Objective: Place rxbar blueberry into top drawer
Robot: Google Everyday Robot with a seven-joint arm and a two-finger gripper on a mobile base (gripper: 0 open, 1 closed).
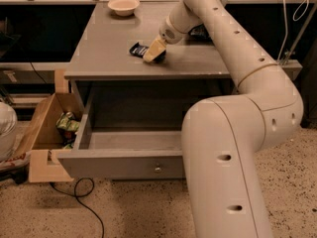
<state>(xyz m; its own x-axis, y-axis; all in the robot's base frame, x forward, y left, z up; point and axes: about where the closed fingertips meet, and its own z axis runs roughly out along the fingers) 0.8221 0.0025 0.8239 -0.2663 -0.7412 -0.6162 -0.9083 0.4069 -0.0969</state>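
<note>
Grey table (109,43), speckled floor (148,207), tan cardboard box (42,128)

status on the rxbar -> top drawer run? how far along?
Done: the top drawer stands pulled open below the tabletop.
In hand: the hand is down on the tabletop at the rxbar blueberry, whose dark wrapper shows at the hand's left. A secure grasp can't be confirmed, and the bar is not lifted.
Left: lift the bar, carry it forward and down over the open drawer, release.
</note>
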